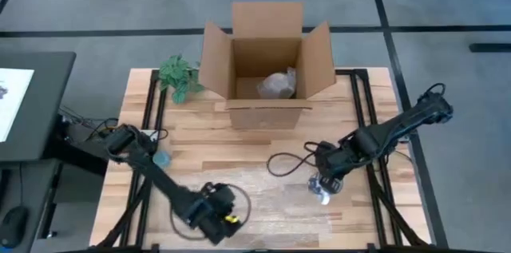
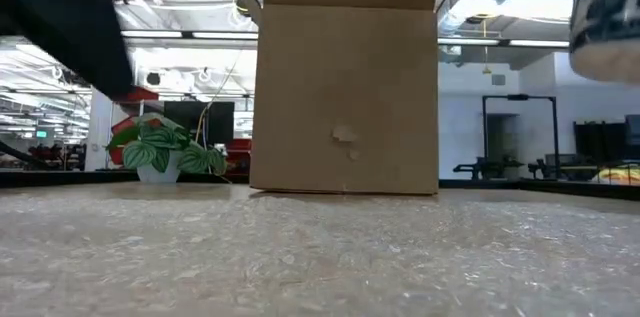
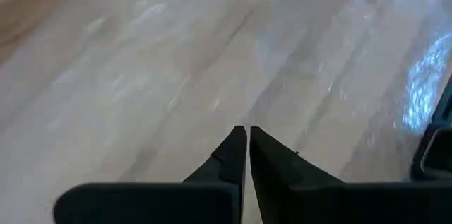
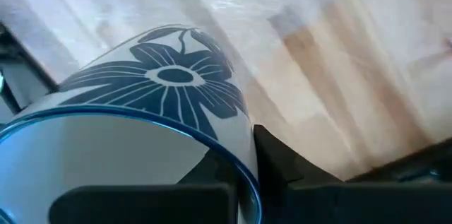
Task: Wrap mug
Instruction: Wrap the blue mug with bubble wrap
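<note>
A: Right wrist view first: the right gripper (image 4: pixel 247 164) has its fingers closed over the rim of the mug (image 4: pixel 152 111), one finger inside and one outside, by the look of it

B: And where is the mug from above?

A: Near the desk's (image 1: pixel 263 153) front right, held just over the clear bubble wrap (image 1: pixel 263 193) spread across the front half. White, blue flower print, blue rim

B: How will it handle?

A: Rigid, glazed and probably slippery, and it would chip if dropped. A rim pinch is thin purchase, so I'd set it down gently. The wrap is soft and light, likely to slide on the wood

B: The left gripper (image 3: pixel 247 139)?

A: Fingers pressed together, holding nothing, low over the wrap near the front left. Behind sit a cardboard box (image 1: pixel 267 65) and a small plant (image 1: pixel 180 76) at the back edge
</note>
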You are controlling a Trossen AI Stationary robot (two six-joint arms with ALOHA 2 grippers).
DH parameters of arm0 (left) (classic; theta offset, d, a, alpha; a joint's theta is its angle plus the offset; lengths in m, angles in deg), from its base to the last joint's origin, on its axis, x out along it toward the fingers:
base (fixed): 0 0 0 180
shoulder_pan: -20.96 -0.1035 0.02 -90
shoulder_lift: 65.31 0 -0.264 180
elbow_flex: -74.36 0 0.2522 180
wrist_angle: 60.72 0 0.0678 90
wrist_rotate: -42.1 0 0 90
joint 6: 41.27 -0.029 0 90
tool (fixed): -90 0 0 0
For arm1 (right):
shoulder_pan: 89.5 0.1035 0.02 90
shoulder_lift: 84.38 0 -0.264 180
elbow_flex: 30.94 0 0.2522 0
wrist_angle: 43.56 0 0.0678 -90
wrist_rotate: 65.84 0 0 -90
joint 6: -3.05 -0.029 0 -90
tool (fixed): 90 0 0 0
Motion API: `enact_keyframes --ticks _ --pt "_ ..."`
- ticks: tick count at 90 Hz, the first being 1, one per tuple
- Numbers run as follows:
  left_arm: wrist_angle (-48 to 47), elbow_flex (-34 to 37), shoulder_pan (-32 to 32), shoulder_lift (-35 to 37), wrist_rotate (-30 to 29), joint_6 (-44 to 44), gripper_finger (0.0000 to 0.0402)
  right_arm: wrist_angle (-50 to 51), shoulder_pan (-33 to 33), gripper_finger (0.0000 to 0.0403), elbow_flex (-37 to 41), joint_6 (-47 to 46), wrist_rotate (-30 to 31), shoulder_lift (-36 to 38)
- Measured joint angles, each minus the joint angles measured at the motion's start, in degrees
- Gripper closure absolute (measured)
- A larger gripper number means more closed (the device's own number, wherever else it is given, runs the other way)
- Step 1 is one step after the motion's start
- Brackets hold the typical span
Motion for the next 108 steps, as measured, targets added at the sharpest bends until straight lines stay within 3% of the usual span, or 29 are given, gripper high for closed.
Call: enact_keyframes --ticks 9,22,52,63,78,91,108 --pt "8.1 4.1 -3.6 0.0 0.1 -6.4 0.0402 0.3 0.8 0.0398 -3.6 1.3 0.0 -3.6" --pt "12.4 8.8 -9.3 0.0 0.5 -12.6 0.0402 3.0 1.5 0.0399 -7.5 1.6 -0.2 -6.4" --pt "29.3 17.0 -21.6 0.0 4.8 -33.0 0.0402 10.9 7.3 0.0399 -12.4 -8.3 2.1 -5.4" --pt "21.3 12.5 -24.4 3.1 8.6 -37.9 0.0402 12.2 9.2 0.0399 -13.1 -11.1 3.1 -5.4" --pt "12.3 5.7 -22.9 9.3 12.6 -41.0 0.0402 12.0 9.7 0.0396 -13.2 -11.1 3.5 -5.5" --pt "1.6 4.8 -18.8 12.1 20.9 -32.0 0.0402 12.6 7.2 0.0398 -13.2 -11.1 4.8 -6.6" --pt "-13.8 5.0 -7.2 11.4 22.2 -14.7 0.0402 5.0 1.3 0.0399 -13.2 -4.4 1.1 -12.1"
